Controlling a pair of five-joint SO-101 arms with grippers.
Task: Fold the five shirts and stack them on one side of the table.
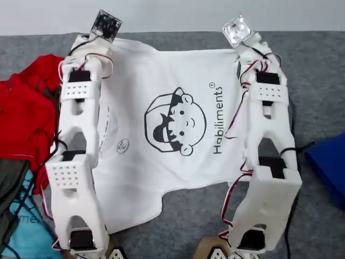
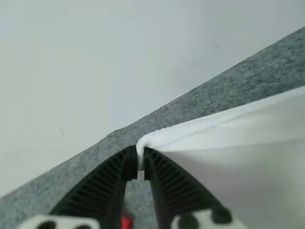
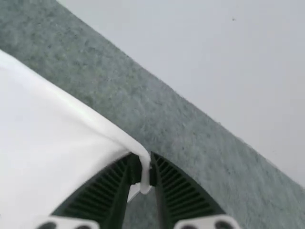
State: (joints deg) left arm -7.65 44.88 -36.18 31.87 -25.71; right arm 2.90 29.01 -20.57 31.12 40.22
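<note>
A white shirt (image 1: 178, 124) with a black cartoon print lies spread on the grey table between my two arms. My left gripper (image 2: 139, 164) is shut on a far corner of the white shirt (image 2: 238, 143), with the cloth pinched between the black fingers. Shut in the same way, my right gripper (image 3: 142, 176) pinches the other far corner of the white shirt (image 3: 43, 129). In the high view the left arm (image 1: 78, 135) and right arm (image 1: 267, 135) stretch along the shirt's two sides to the table's far edge.
A crumpled red shirt (image 1: 27, 113) lies at the left, with a dark grey one (image 1: 8, 183) and a teal one (image 1: 24, 226) in front of it. A blue shirt (image 1: 329, 162) sits at the right edge. A white wall (image 2: 95, 57) rises just behind the table.
</note>
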